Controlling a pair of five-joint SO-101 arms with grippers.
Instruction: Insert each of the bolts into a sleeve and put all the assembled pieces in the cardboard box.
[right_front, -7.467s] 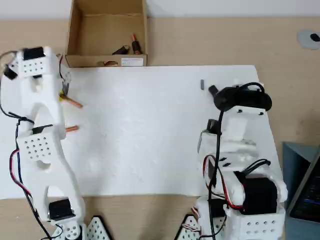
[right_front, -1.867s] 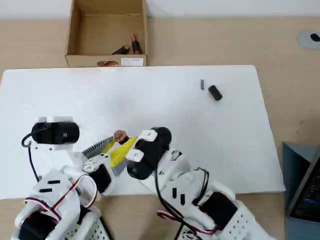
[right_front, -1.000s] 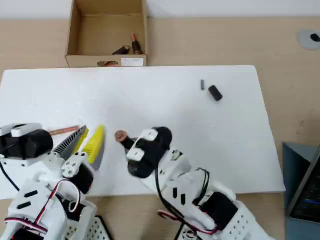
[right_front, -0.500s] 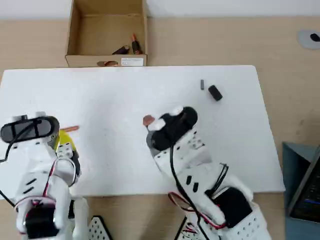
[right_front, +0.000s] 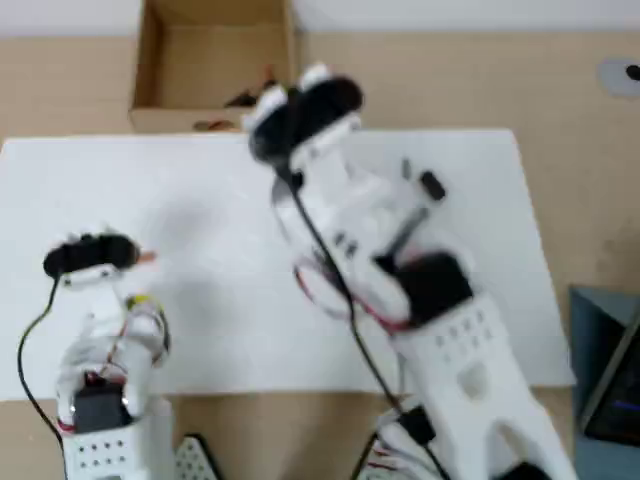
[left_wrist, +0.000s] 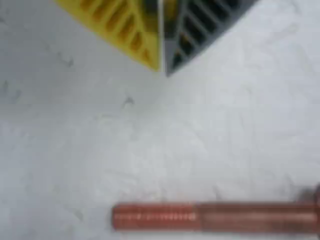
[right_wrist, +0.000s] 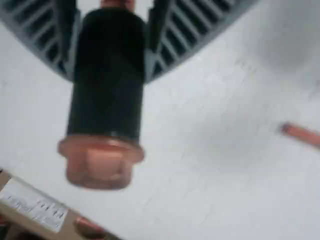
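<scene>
By the cardboard box (right_front: 160, 118), right jaws grip sleeved bolt (right_wrist: 103, 107); left jaws seemingly closed.

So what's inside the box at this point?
Dark and copper pieces lie near the box's front wall; the right arm covers part of them, so no count.

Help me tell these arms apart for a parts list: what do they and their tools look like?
Both arms are white shells with perforated panels, black motors and red and black cables: left arm, right arm. The left tool has one yellow and one grey ribbed finger; the right tool shows grey ribbed fingers.
</scene>
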